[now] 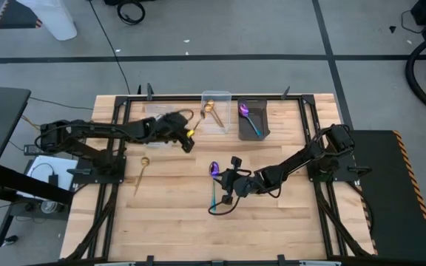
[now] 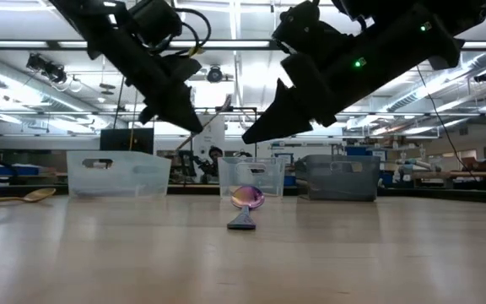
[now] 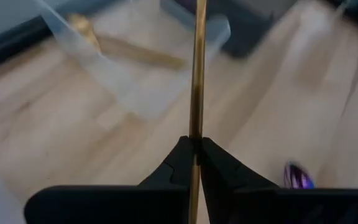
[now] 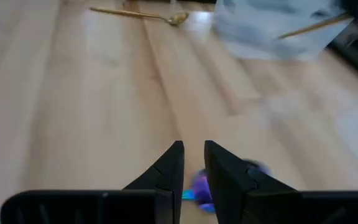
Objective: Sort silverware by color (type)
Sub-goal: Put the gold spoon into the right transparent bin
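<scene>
A grey workshop floor surrounds the pale plank table (image 1: 176, 222), which sits inside a black frame. From above, three bins stand in a row along the far edge: a clear bin (image 1: 165, 118) half under the left arm, a clear middle bin (image 1: 216, 111) with two gold spoons lying in it, and a dark bin (image 1: 253, 120) holding an iridescent spoon. The left gripper (image 1: 190, 138) hangs just beside the middle bin. The right gripper (image 1: 231, 186) hovers mid-table over a purple-blue spoon (image 1: 214, 181), whose bowl points to the bins and whose teal handle runs back toward the near edge. A loose gold spoon (image 1: 141, 171) lies well to the left, nearer the left arm.

At table height, the purple-blue spoon (image 2: 245, 207) rests flat, bowl raised toward us, with both arms above it and not touching.

The left wrist camera shows the left gripper (image 3: 195, 149) clamped on the slim shaft of a gold spoon (image 3: 197, 74), which stands out ahead of the fingers toward the clear middle bin (image 3: 135, 87).

The right wrist camera shows the right gripper (image 4: 194, 165) with a narrow gap between its fingers, holding nothing, the purple bowl (image 4: 202, 185) just beneath them. I judge the right arm must descend across the handle, which lies crosswise to its reach.
</scene>
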